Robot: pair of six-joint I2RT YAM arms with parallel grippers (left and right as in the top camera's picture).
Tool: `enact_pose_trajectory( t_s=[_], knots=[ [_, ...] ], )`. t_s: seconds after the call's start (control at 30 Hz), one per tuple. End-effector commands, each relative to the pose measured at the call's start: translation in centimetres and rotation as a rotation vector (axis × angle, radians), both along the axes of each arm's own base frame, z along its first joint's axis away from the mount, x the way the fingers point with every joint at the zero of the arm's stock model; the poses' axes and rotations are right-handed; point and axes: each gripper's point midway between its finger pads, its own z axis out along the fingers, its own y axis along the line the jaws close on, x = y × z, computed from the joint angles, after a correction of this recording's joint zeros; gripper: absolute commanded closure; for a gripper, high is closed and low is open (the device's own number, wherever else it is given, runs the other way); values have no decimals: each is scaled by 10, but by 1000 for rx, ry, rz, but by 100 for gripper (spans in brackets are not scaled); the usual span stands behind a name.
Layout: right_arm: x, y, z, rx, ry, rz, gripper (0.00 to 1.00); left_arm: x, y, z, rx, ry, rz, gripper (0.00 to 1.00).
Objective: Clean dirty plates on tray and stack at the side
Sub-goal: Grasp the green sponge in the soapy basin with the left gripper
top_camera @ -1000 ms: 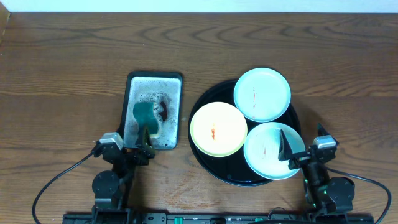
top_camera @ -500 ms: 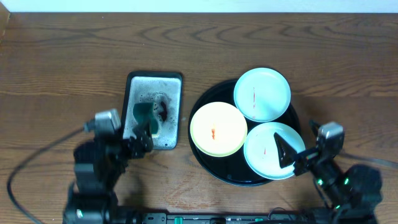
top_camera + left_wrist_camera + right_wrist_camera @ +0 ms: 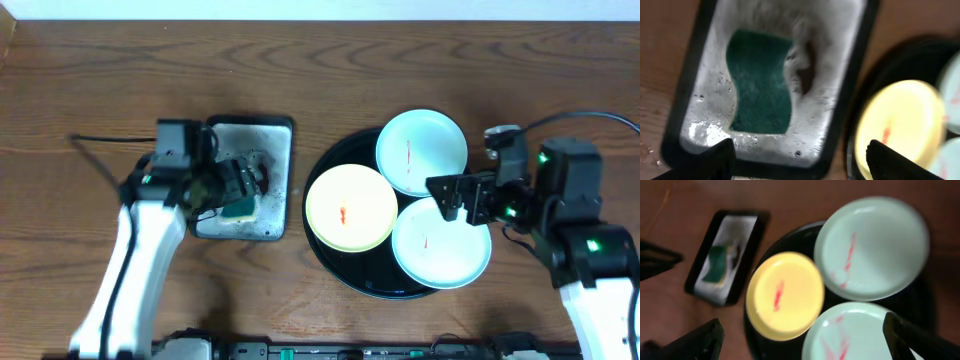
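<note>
Plates [image 3: 785,295], three small round ones each bearing a red-orange smear, are lying together on the large round glossy black tray [image 3: 335,270], right of centre on the brown wooden worktop [image 3: 100,90]. At the left, the left gripper [image 3: 243,186] is hovering released and empty over the rectangular grey metal tray [image 3: 248,124]. The teal sponge [image 3: 760,82] is lying directly below it, long axis along that tray's length, so this arm looks nearer for taking it. Next is sitting the pale yellow plate [image 3: 350,207], then two pale mint-blue plates, one far [image 3: 421,151], one near [image 3: 440,248]. The right gripper [image 3: 446,197] is hanging spread wide, holding nothing, over the near mint plate's far edge.
</note>
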Motion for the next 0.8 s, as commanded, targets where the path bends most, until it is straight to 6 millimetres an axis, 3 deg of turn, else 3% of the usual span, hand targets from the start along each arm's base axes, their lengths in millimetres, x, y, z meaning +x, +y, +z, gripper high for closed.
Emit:
enact_pose_trajectory(
  t_s=[0.0,0.1,0.17,0.4,0.43,0.47,0.5,0.6,0.7,0.77],
  knots=[
    [-3,17,3,95,48,66,1,4,10,-32,66,91,4,16],
    [-4,17,-3,93,80,65,1,11,26,-61,153,149,38,22],
    [-4,17,-3,93,81,65,1,16,25,-74,153,164,36,27],
    [-3,17,-3,93,79,65,1,20,21,-122,143,253,47,63],
    [-4,17,-3,93,80,65,1,18,20,-127,143,269,43,71],
    [-4,17,-3,93,81,65,1,16,19,-131,141,282,39,89],
    [-4,17,-3,93,81,65,1,14,17,-132,137,292,36,93],
    [-4,17,-4,93,82,65,1,13,12,-124,108,294,30,93],
    [-4,17,-4,93,83,66,1,15,7,-103,75,278,22,92],
    [-5,18,-4,93,86,67,1,16,6,-88,71,257,21,67]
  ],
)
